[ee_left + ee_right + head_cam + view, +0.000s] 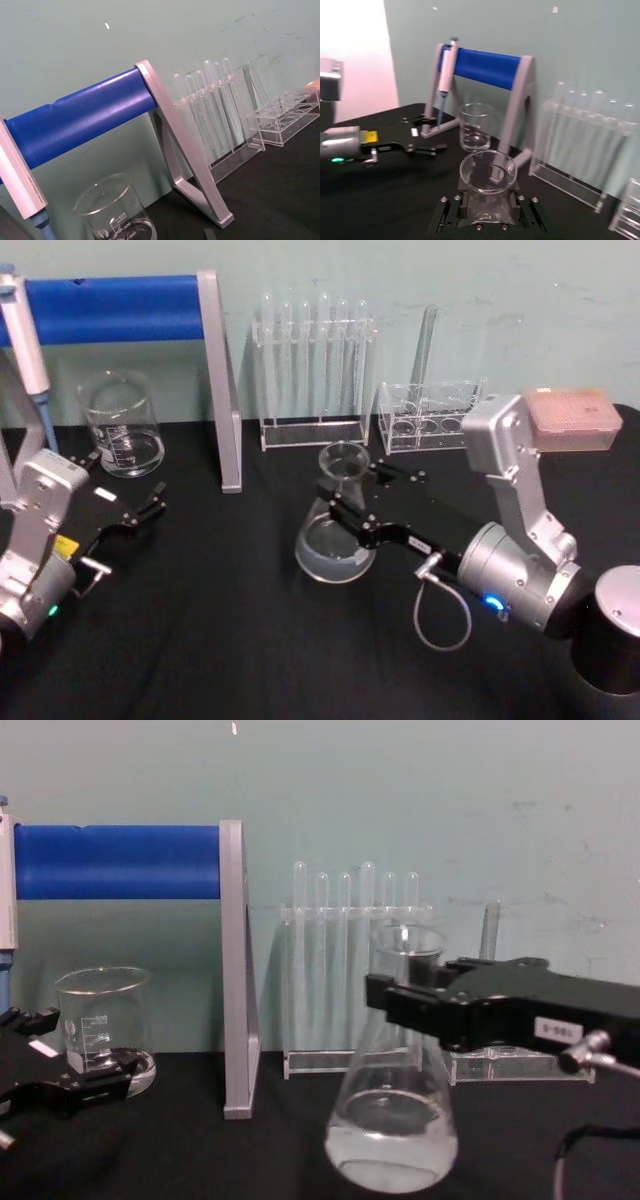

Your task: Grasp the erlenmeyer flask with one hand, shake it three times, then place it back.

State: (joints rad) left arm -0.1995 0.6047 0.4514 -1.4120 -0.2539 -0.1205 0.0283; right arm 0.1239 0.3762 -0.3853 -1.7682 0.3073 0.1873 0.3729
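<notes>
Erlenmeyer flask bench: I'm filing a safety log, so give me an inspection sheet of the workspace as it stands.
Surface: black tabletop, no spill seen.
Job's things: erlenmeyer flask, clear liquid in its base, near the table's centre.
Clutter: beaker, test tube rack, smaller clear rack, blue pipette stand, pink box.
Grippers: right gripper shut on the flask's neck; left gripper open, low in front of the beaker.
Cables: grey cable looped at the right wrist.
Surroundings: pale green wall; a bright pinkish-white surface beside it at the left.
</notes>
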